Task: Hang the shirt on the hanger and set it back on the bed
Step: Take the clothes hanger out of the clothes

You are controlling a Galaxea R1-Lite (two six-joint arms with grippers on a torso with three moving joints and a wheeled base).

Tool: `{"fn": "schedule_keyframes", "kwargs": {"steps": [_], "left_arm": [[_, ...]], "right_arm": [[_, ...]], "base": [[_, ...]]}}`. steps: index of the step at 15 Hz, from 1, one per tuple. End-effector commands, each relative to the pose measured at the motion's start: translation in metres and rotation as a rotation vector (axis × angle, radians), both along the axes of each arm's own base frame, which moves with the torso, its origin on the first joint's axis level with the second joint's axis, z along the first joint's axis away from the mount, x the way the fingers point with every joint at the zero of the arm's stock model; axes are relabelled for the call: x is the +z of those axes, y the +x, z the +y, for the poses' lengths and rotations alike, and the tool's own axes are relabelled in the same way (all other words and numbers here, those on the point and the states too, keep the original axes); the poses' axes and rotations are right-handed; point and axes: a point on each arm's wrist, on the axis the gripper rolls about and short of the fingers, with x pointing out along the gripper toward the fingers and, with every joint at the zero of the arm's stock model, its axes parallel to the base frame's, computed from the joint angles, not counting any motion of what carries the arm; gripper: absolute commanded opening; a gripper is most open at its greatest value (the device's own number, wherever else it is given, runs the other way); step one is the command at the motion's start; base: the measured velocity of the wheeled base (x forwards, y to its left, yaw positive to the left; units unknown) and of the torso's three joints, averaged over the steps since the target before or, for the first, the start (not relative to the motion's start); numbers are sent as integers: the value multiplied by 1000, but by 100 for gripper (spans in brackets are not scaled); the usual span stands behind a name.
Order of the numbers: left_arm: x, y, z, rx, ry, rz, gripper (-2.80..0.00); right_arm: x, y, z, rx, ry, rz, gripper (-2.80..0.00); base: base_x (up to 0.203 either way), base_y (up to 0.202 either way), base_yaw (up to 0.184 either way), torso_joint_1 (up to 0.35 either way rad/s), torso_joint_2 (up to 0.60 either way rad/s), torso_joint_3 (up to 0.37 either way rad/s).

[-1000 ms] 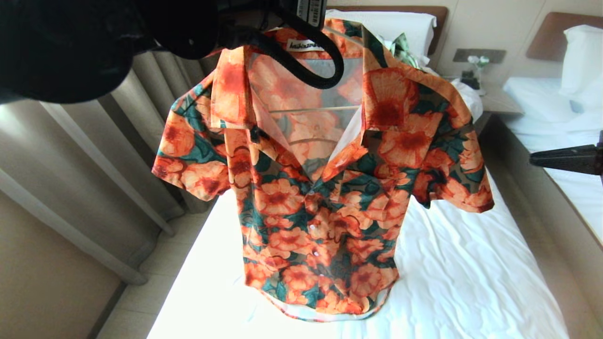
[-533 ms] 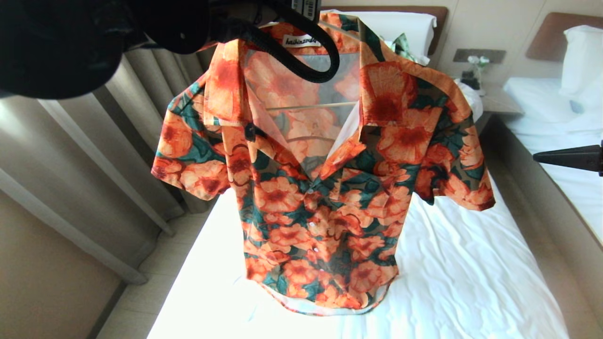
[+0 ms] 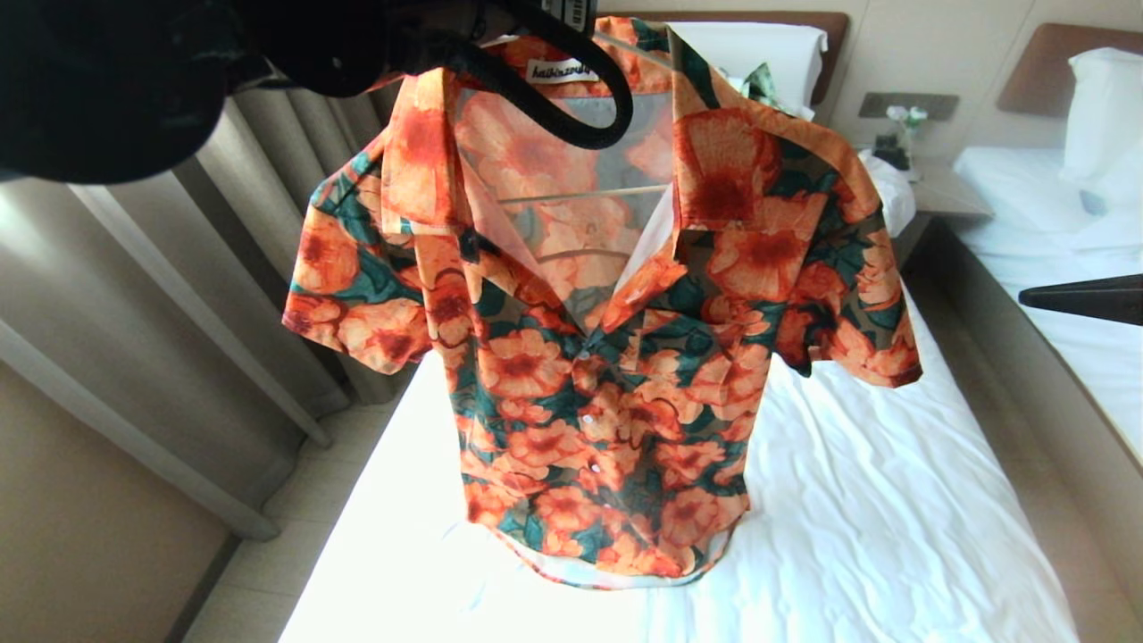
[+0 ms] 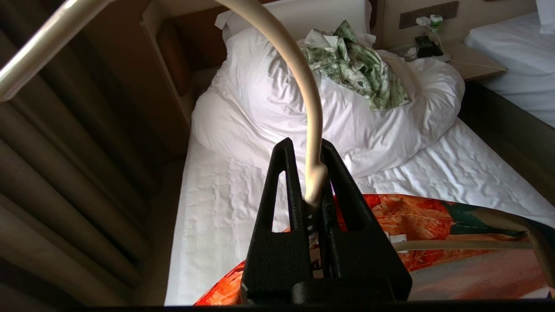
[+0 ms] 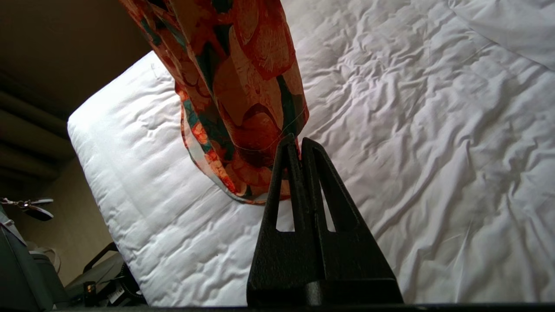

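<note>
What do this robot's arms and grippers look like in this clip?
Both grippers are matte black. The left gripper and right gripper each have two tapering wedge fingers with long triangular cut-outs. In the head view the left arm is a bulky black housing with a looping black cable and a white barcode label.

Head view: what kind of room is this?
Probably a twin hotel room: a white-sheeted bed with headboard, a second bed beside it, a bedside table between them, and curtains.
</note>
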Motion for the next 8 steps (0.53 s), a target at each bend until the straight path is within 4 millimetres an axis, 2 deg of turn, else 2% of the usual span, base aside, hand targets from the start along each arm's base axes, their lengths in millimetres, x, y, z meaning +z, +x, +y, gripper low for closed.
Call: {"fn": "schedule_keyframes", "kwargs": {"steps": [1, 8], "left_arm": [[0, 0, 0, 5, 0, -2, -280], [0, 0, 1, 6, -1, -2, -280]], "right_arm": [[1, -2, 1, 6, 0, -6, -280], [6, -6, 3, 9, 2, -15, -280]], "base": [[0, 0, 0, 0, 0, 0], [0, 0, 0, 0, 0, 0]]}}
